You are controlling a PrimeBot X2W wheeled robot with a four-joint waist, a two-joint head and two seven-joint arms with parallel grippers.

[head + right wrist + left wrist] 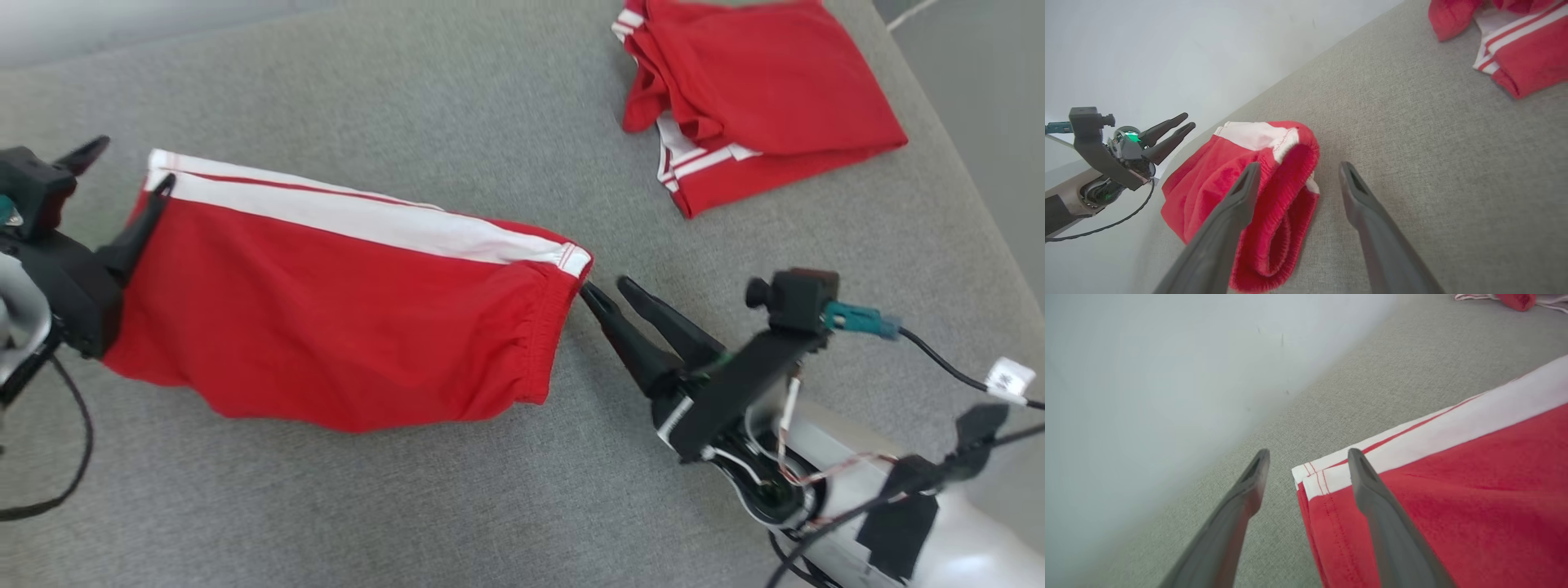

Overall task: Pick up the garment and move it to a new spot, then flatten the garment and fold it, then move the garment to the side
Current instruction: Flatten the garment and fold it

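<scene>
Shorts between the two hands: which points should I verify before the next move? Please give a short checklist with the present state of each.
1. Left hand open: ok.
2. Right hand open: ok.
3. Shorts held by no hand: ok.
4. Left hand clear of the shorts: cannot tell; one finger overlaps the hem corner.
5. Shorts lying flat: not ok; the waistband end bulges up in the right wrist view.
6. Second garment apart from the shorts: ok.
</scene>
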